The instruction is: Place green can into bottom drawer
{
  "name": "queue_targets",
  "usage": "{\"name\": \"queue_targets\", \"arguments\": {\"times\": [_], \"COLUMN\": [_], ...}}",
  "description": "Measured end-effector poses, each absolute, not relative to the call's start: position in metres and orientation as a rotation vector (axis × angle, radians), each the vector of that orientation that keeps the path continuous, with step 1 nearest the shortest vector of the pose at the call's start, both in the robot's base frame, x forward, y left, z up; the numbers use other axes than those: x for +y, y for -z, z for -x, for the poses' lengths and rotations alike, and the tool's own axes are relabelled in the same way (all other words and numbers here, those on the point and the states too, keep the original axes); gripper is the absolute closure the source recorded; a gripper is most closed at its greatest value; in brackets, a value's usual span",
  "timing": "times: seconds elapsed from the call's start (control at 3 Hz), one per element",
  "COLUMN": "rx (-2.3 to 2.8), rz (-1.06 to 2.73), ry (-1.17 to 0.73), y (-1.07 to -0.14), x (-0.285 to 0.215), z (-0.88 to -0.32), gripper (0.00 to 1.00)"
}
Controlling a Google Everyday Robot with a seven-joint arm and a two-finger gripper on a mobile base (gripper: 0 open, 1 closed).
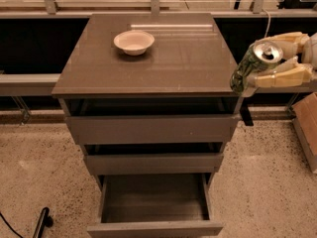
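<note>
The pincer (258,59) clamps the green can (246,71), tilted, just off the worktop (163,71)'s right edge, held clear, I'd say, for the drop to the bottom drawer (154,228) — open below the worktop's front.

Dim scene, bright gripper (258,61) at right

No text, brand, number or sign can be read anywhere in the view. The only marks are pale patches on the side of the green can (245,72), and these are too blurred to make out as letters. The can is tilted and clamped in the end effector (257,59), just off the right edge of the table (173,68).
</note>
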State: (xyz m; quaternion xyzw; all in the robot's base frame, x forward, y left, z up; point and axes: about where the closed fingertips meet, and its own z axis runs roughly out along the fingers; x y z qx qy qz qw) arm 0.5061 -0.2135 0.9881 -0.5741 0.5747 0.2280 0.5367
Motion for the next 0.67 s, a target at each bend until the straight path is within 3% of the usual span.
{"name": "queue_targets", "arguments": {"times": [0.67], "rx": [1.353], "rz": [1.225], "ry": [-0.672], "y": [-0.889], "x": [-0.207], "z": [-0.509], "gripper": [1.0]}}
